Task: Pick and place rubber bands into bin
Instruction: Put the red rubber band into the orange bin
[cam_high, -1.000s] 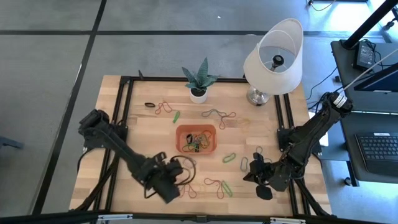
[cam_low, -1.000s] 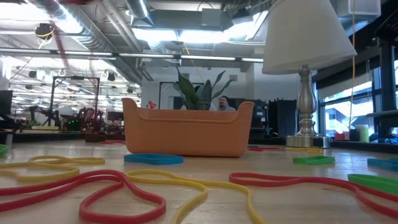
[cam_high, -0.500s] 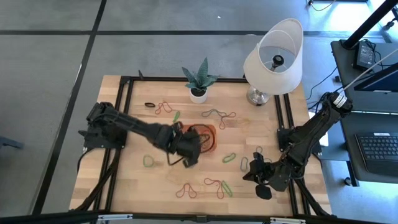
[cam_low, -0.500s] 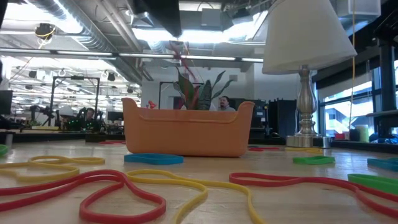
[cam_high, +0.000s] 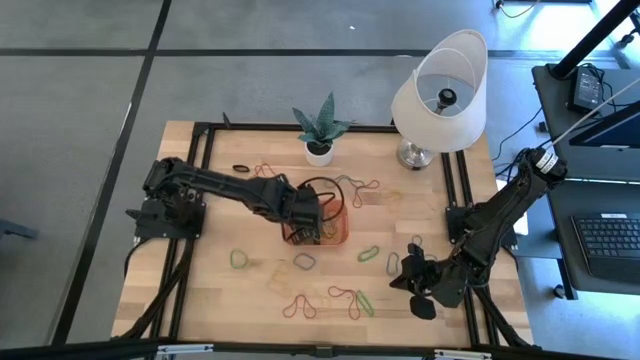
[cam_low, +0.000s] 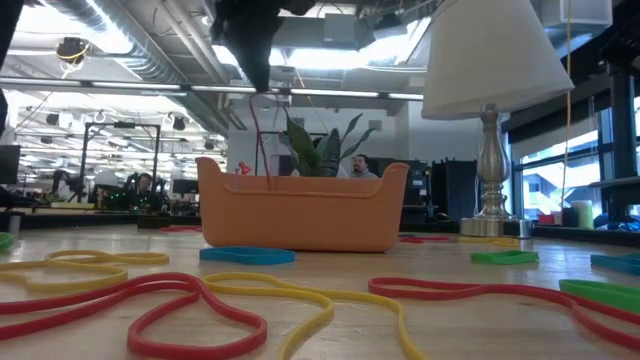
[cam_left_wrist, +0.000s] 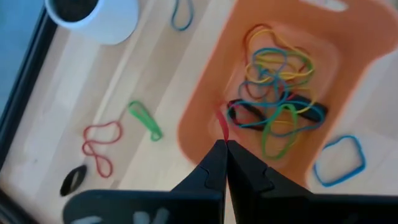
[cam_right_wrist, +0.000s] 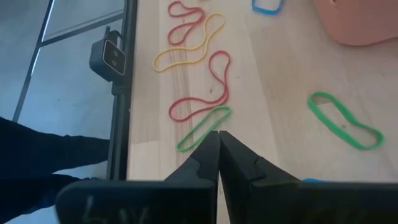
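Note:
The orange-red bin stands mid-table with several coloured rubber bands lying in it. My left gripper hovers over the bin's left part, shut on a red rubber band. More rubber bands lie loose on the wood, such as a green one and red ones near the front edge. My right gripper waits shut and empty at the near right, above a green band. My left gripper pinches the red band's upper end between its two fingertips, coming from above and slanting down. The band hangs slack below the fingers as a thin loop. Its lower end drops at the bin's rim; whether it touches the bottom cannot be told.
A white pot with a plant and a lamp stand along the far edge. Black frame rails run down both table sides. Bands lie scattered around the bin, among them a blue one beside it.
My left gripper has travelled from the near edge toward the far edge and a little right, reaching the bin with the red band still pinched. The band, lifted clear of the table, now hangs over the bin's left part.

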